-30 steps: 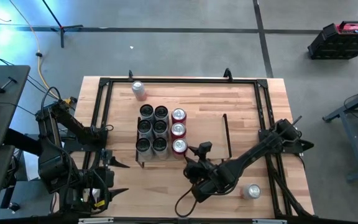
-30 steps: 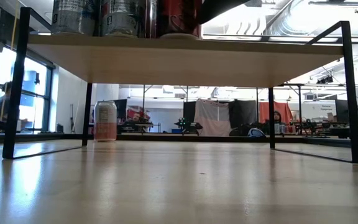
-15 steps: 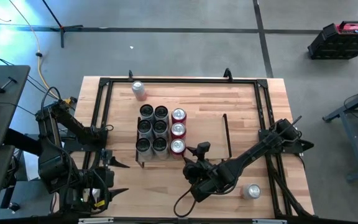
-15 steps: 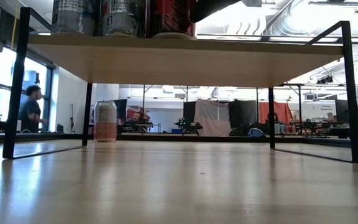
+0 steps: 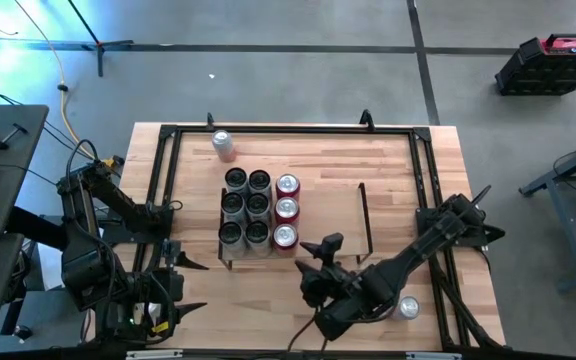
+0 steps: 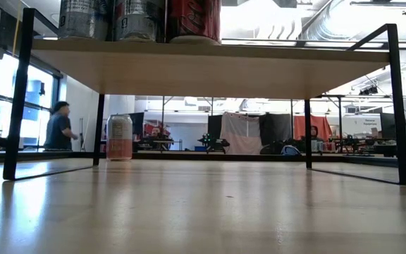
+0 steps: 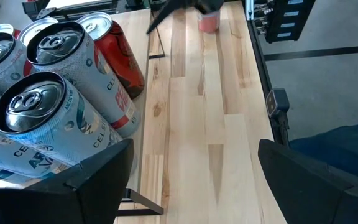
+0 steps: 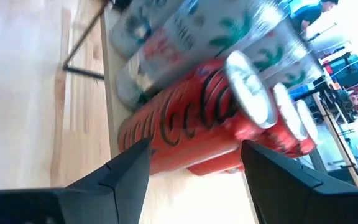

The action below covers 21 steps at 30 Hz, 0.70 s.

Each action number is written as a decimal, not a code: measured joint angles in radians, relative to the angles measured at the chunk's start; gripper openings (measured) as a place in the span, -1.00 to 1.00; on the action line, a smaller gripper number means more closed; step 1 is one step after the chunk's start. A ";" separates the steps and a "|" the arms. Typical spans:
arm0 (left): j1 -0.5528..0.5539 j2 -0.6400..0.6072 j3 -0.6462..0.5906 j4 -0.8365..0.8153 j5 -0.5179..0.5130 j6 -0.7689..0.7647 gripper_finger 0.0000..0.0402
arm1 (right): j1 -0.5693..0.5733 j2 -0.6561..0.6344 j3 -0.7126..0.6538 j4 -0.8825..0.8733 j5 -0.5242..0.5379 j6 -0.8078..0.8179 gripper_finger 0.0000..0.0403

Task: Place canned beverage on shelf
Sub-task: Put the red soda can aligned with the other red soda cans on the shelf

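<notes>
The shelf [image 5: 333, 215] is a low light-wood board on black wire frames; in the low view it shows as a board overhead [image 6: 210, 67]. Several grey-white cans [image 5: 245, 206] and three red cans stand upright on its left half. My right gripper [image 5: 311, 256] is open and empty, just off the shelf's near edge, beside the nearest red can [image 5: 286, 236]. In the right wrist view its fingers [image 8: 194, 186] stand apart, short of that can [image 8: 185, 124]. My left gripper [image 5: 190, 283] waits open at the table's near left, facing the cans [image 7: 48, 106].
One can [image 5: 224, 143] stands on the table at the far left, also in the low view [image 6: 119, 137]. Another can [image 5: 405, 307] is at the near right, under my right arm. Black rails [image 5: 288, 128] edge the tabletop. The shelf's right half is bare. A person [image 6: 60, 127] is in the room behind.
My right gripper has drawn back from the nearest red can toward the table's near edge, and has left the top of the low view. The red can stays upright on the shelf. A person has walked across the room behind.
</notes>
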 joint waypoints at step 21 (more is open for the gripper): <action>0.000 0.000 0.000 0.000 -0.008 0.018 0.67 | -0.094 0.000 0.069 0.194 -0.172 -0.109 0.17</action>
